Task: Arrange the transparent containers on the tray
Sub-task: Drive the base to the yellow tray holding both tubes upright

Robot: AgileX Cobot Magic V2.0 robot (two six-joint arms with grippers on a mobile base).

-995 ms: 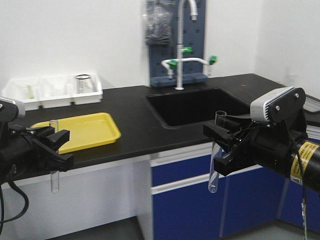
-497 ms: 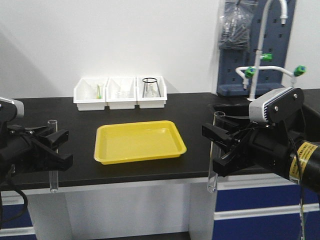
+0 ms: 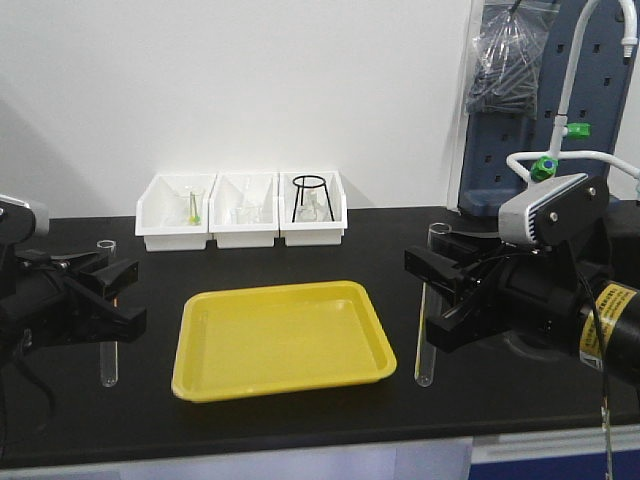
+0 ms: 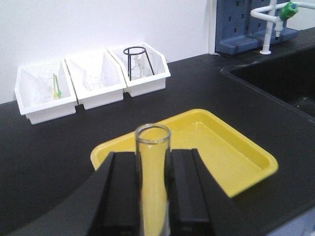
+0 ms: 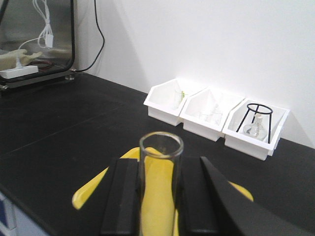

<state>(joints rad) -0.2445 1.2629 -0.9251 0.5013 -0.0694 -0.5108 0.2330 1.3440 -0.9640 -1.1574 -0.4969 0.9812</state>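
From where I stand, both arms reach in at mid-height from either side, level with each other, grippers turned towards the middle. The left arm (image 3: 40, 300) comes in from the left edge, its left gripper (image 3: 110, 295) pinched on an upright test tube (image 3: 108, 365), black fingers (image 4: 120, 189) pressed flat against both sides of the glass. The right arm (image 3: 580, 310) enters from the right, with a grey camera housing (image 3: 545, 210) on its wrist and a yellow label (image 3: 608, 318) on its barrel. Its right gripper (image 3: 428, 295) clamps a second test tube (image 3: 424, 360), also upright, rim above the jaws and round bottom hanging below.
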